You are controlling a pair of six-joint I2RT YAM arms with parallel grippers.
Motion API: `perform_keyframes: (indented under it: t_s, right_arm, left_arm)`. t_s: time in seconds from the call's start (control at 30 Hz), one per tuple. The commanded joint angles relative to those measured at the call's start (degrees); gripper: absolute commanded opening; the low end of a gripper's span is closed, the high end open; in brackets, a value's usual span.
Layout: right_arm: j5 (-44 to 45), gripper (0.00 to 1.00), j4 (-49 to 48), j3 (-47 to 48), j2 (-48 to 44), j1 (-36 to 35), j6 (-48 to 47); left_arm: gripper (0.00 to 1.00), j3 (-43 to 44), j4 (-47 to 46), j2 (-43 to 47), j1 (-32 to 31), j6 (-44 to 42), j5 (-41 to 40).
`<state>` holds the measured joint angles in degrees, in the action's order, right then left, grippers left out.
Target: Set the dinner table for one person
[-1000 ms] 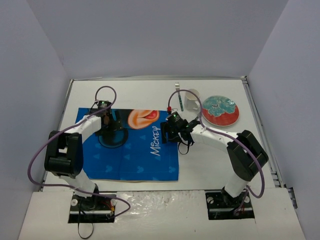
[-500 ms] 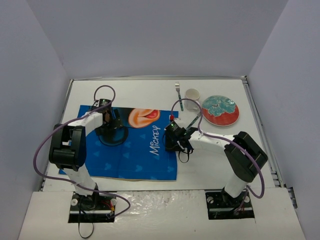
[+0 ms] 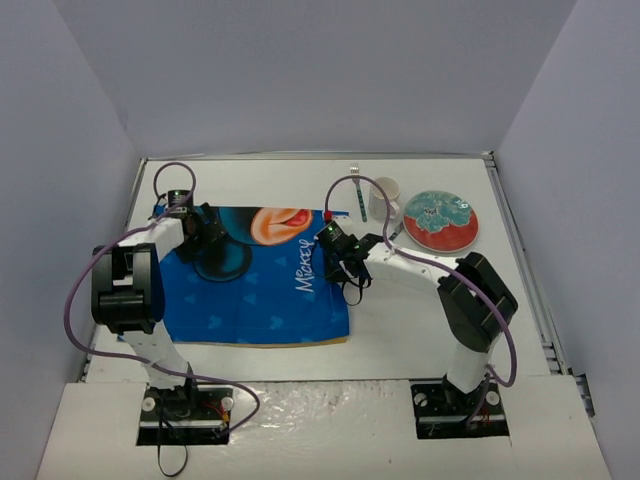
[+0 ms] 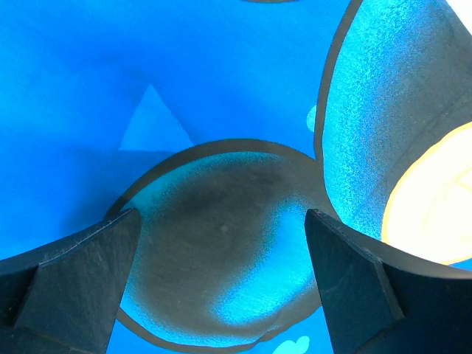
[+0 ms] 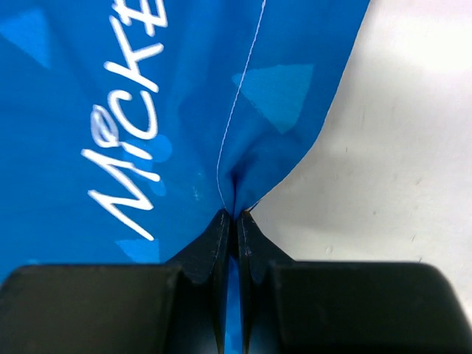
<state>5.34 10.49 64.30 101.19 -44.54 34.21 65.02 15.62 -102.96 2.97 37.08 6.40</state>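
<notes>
White dinner table [image 3: 400, 330], thin metal rim. Blue Mickey placemat [image 3: 250, 290] lies left of centre, right edge puckered. Upper right of the frame: fork [image 3: 361, 205], white cup [image 3: 385, 192] just beside it, then red-rimmed plate [image 3: 440, 220].

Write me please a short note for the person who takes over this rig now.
Left gripper: open over the placemat's far left part, holding nothing.
Right gripper: shut on the placemat's right edge, which puckers.
Plate, cup and fork sit far right on the dinner table, off the mat.
Done: nothing set yet.
Left: square the mat, then likely plate, fork and cup.
</notes>
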Motion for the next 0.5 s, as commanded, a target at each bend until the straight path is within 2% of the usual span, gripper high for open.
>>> perform_keyframes:
  t_s: [0.0,0.03,0.1,0.13,0.23,0.33,0.47]
  right_arm:
    - [3.97,0.09,7.22,6.01,-2.54,0.51,-1.78]
    - [3.97,0.11,7.35,6.10,-2.57,0.51,-1.71]
    - [4.35,0.36,9.25,5.80,-2.58,0.73,-1.54]
    - [4.28,0.44,9.71,5.06,-2.88,0.77,-1.47]
    - [4.49,0.62,10.93,1.96,-5.58,0.56,-1.02]
    - [4.93,0.71,12.61,0.06,-10.06,0.39,-0.73]
    - [4.65,0.73,11.91,1.29,-12.97,-0.05,-2.20]
  left_arm:
    - [0.91,0.16,0.79,-2.00,0.81,0.53,-1.13]
    - [0.91,0.19,0.88,-1.85,0.81,0.53,-1.07]
    - [0.91,0.58,1.28,-1.43,0.81,0.30,-1.12]
    - [0.91,0.72,1.51,-1.02,0.81,0.10,-1.13]
    - [0.92,1.01,3.40,1.11,0.81,-1.24,-1.27]
    - [0.94,1.34,6.00,3.59,0.60,-2.97,-2.01]
    - [0.95,1.29,7.50,7.35,-1.39,-7.48,-6.54]
